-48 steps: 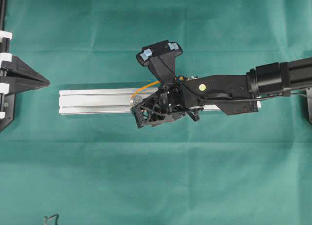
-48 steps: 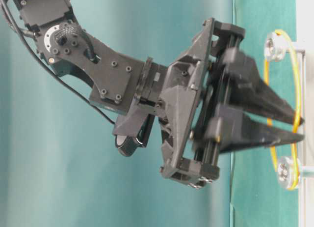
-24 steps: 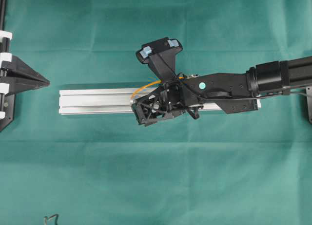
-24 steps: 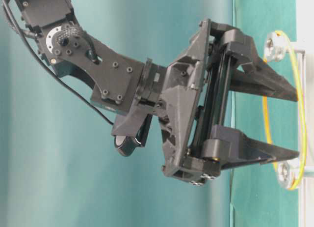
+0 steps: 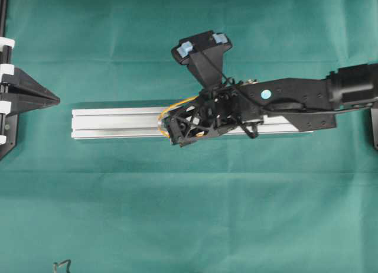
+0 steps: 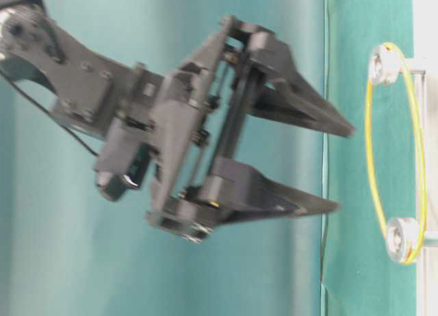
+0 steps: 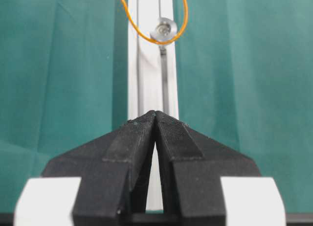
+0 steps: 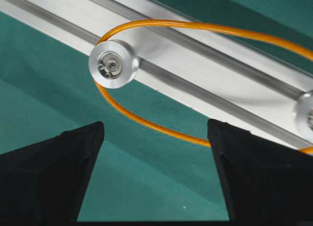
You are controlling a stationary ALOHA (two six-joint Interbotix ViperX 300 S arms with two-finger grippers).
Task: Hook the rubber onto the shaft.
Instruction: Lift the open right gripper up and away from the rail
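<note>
Overhead, starting at the far left, the left gripper [image 5: 56,99] rests as a black wedge well apart from the aluminium rail [image 5: 112,122]; its wrist view shows the fingers [image 7: 139,138] pressed together at the tips with nothing between them. No brand, label or readable writing shows on any part. Moving right, the rail lies lengthwise on the green cloth [image 5: 177,214], and the orange rubber band [image 5: 177,104] bulges off its upper edge near the middle before disappearing under the right arm. The right gripper [image 5: 177,128] hovers over the rail there, and its black frame hides the shafts and most of the loop from above. From table level, the jaws stand spread wide, the fingertips [image 6: 342,130] apart from the band [image 6: 373,186] with a gap of cloth between; that picture is motion-blurred around the arm. The band is stretched as a long loop around two silver pulleys, one [image 6: 383,64] at the top and another [image 6: 402,237] at the bottom. In the right wrist view the band [image 8: 146,123] wraps one pulley [image 8: 113,64] fully, while the second pulley [image 8: 305,116] is cut off at the frame's right edge, and both black fingers [image 8: 54,172] are cropped at the bottom.
</note>
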